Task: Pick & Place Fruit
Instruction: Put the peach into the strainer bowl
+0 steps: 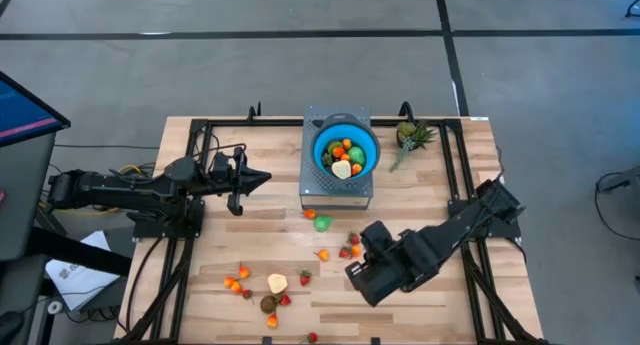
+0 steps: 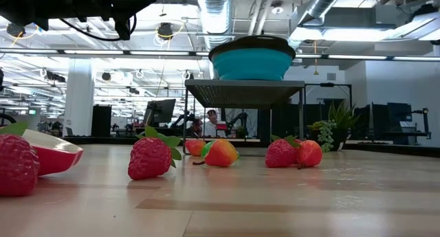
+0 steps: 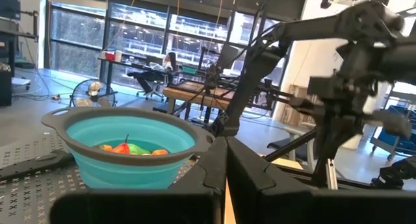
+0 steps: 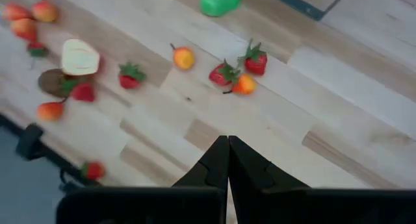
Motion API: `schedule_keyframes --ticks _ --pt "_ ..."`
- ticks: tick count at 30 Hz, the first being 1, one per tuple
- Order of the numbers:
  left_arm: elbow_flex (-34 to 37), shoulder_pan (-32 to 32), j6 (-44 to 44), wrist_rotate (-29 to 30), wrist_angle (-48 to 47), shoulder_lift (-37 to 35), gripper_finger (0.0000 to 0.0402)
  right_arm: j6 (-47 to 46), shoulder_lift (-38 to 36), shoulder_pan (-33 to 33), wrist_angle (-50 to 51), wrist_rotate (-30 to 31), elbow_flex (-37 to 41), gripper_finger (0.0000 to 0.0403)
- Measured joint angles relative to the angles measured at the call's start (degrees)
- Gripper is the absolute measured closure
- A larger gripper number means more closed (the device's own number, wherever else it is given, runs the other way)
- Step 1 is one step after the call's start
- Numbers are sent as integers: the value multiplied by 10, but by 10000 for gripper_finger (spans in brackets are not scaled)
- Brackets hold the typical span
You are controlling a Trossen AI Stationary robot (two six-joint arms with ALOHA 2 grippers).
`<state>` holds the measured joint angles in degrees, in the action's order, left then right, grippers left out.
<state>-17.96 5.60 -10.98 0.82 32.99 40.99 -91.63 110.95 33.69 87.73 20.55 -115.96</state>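
Observation:
A blue bowl (image 1: 346, 150) holding several small fruits (image 3: 130, 148) stands on a grey perforated stand (image 1: 337, 192) at the table's far middle. Loose fruits lie on the wood: a green one (image 1: 322, 223), strawberries with an orange fruit (image 4: 235, 73), and a cluster near the front left (image 1: 272, 285). My right gripper (image 4: 227, 143) is shut and empty. It slants down above the table right of centre (image 1: 368, 241), short of the strawberries. My left gripper (image 1: 268, 178) is also shut and empty, and hovers about level to the left of the stand, pointing toward it (image 3: 226, 146).
A spiky green-leaved pineapple-like piece (image 1: 410, 137) lies to the right of the stand. Black frame rails (image 1: 455, 165) run along the table's left, right and far sides. In the low view, strawberries (image 2: 151, 156) and a cut red piece (image 2: 51, 154) lie near the front edge.

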Motion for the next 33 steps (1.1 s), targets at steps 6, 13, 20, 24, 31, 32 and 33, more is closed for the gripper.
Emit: schedule_keyframes --ticks 6,13,20,24,31,32,33 --pt "0 0 0 0 0 0 400 -18 60 -13 -1 -11 1 403" --pt "0 0 0 0 -2 0 400 -26 99 -36 3 -53 1 403" --pt "0 0 0 0 -7 0 400 -24 102 -37 -23 -40 11 403" --pt "0 0 3 0 -7 0 400 -23 87 -37 -105 -36 87 403" --pt "0 0 6 0 -9 0 400 -28 34 -42 -248 -57 228 403" --pt "0 0 6 0 -9 0 400 -37 23 -42 -250 -57 242 403" --pt "0 0 6 0 -9 0 400 -46 13 -42 -251 -57 256 403"
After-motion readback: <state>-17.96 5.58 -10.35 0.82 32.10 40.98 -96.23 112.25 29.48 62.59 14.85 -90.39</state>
